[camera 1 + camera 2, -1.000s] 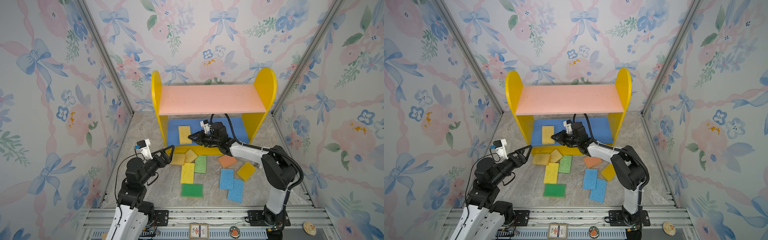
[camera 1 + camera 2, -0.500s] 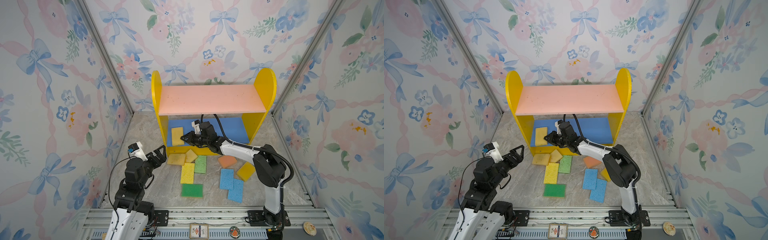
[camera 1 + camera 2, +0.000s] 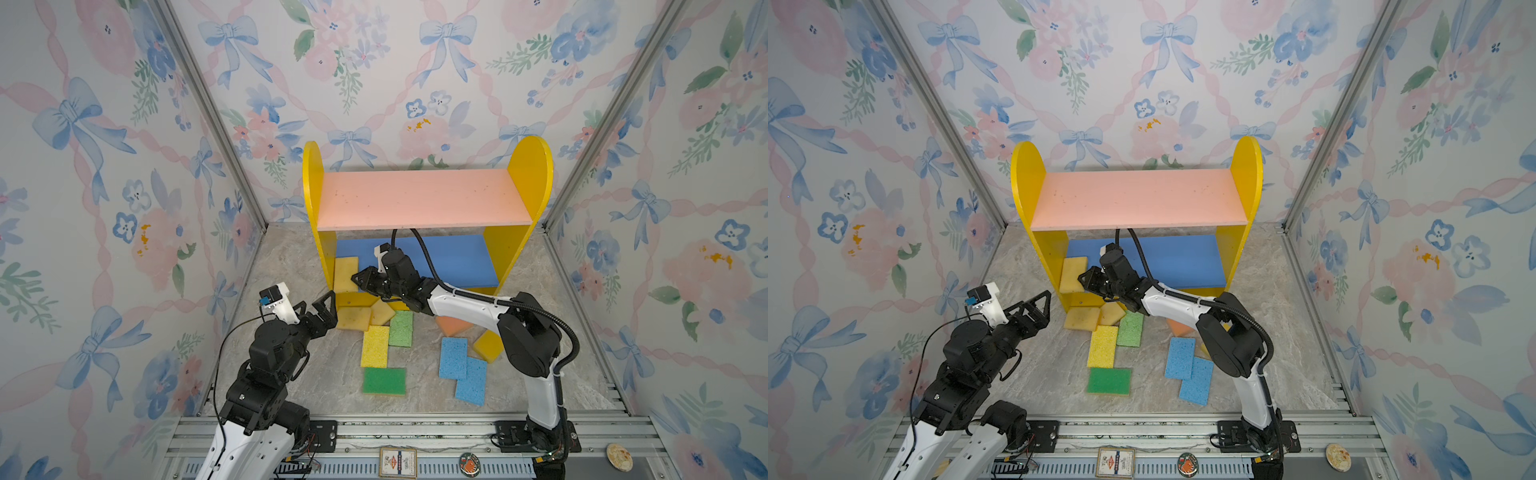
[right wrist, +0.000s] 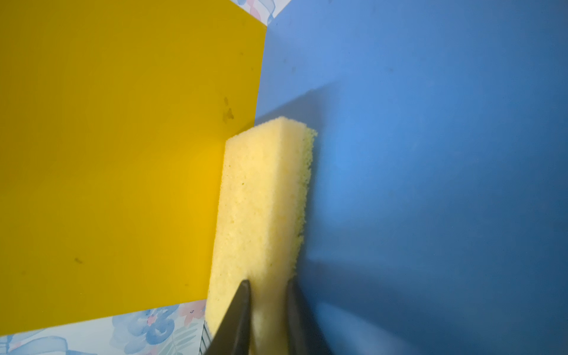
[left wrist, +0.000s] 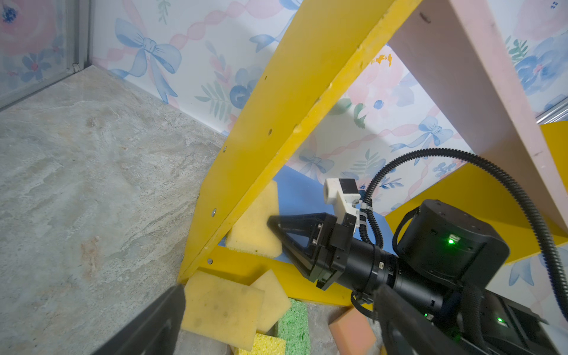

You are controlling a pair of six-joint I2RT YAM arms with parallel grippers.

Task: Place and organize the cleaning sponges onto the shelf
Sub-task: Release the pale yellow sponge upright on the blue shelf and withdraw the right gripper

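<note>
The right claw (image 4: 267, 285) pinches a yellow sponge (image 4: 264, 199) propped against a side panel of the shelf (image 3: 530, 166), on its blue board. The left claw (image 3: 318, 303) gapes beside loose sponges (image 3: 376, 345). Print on a card (image 3: 397, 462) is too small to read.

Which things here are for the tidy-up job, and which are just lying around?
For the job: shelf; yellow sponge on its blue board; on the floor, green sponge, blue sponge, orange sponge and more.
Just lying about: small card, round badge, pale disc, all by the front rail.
</note>
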